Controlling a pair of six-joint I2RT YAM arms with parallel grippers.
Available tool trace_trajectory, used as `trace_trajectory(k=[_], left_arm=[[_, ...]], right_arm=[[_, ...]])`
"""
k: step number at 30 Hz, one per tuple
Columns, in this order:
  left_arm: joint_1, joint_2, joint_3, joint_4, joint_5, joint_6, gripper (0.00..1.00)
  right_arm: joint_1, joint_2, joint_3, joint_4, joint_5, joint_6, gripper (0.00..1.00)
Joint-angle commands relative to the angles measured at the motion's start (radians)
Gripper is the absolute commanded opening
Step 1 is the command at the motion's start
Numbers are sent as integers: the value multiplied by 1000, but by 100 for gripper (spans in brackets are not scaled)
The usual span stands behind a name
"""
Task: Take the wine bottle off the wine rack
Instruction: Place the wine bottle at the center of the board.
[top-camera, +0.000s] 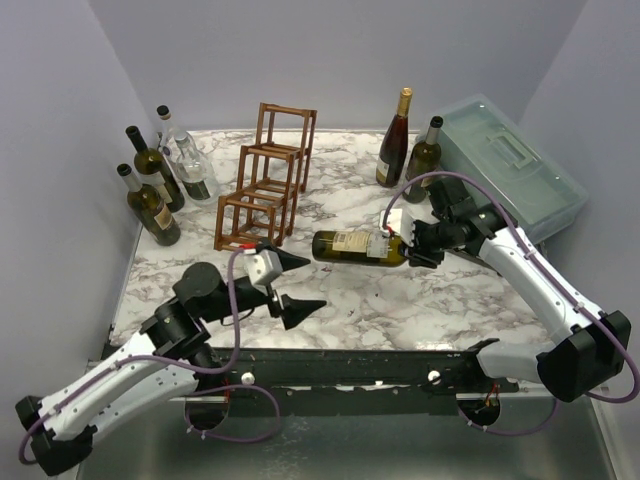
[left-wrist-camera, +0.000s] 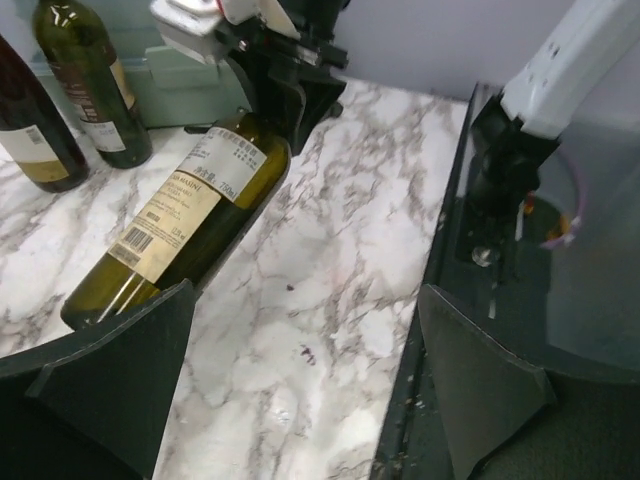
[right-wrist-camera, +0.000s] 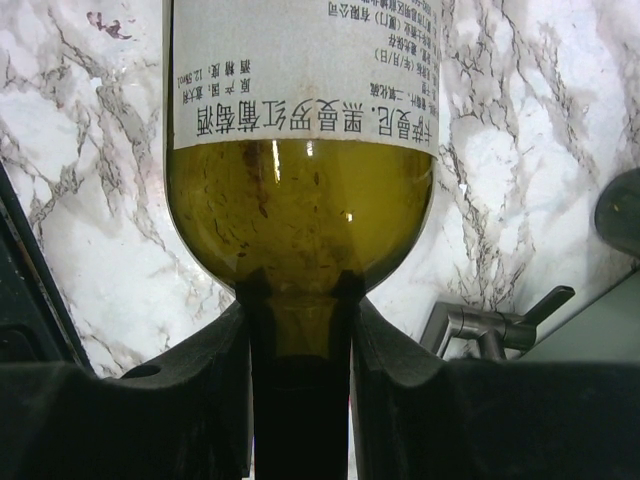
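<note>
Top view: the wine bottle (top-camera: 355, 245) lies on its side just right of the wine rack (top-camera: 268, 180), clear of its cells. Its neck points away from the rack, clamped in the right gripper (top-camera: 418, 240). The left gripper (top-camera: 312, 284) gapes empty near the base.

Left wrist view: the bottle's base end is nearest, ahead of the spread fingers (left-wrist-camera: 120, 370).

Right wrist view: the pads (right-wrist-camera: 200, 400) are shut on the neck — so the right arm has the bottle.

Left gripper (top-camera: 313, 284) spread wide, right gripper (top-camera: 408, 243) clamped.
Left arm (top-camera: 120, 385) is raised high from the near-left base, fingers (left-wrist-camera: 110, 390) pointed right. Right arm (top-camera: 530, 270) is bent inward from the near-right base, fingers (right-wrist-camera: 190, 390) closed on the wine bottle (right-wrist-camera: 300, 200) neck.
</note>
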Motion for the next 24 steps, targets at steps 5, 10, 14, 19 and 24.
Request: trace_trajectory(k=[5, 10, 14, 19, 24], left_arm=[[-292, 156, -79, 174, -390, 452, 97], [-323, 248, -130, 299, -431, 551, 98], [-325, 339, -137, 388, -467, 612, 99], [-325, 448, -134, 513, -511, 702, 99], [-299, 573, -90, 563, -492, 745, 99]], right_arm=[[0, -41, -6, 20, -124, 31, 0], [-1, -33, -5, 11, -162, 50, 0], [1, -13, 7, -11, -182, 59, 0], [1, 0, 9, -30, -195, 55, 0], [0, 10, 11, -42, -217, 56, 0]])
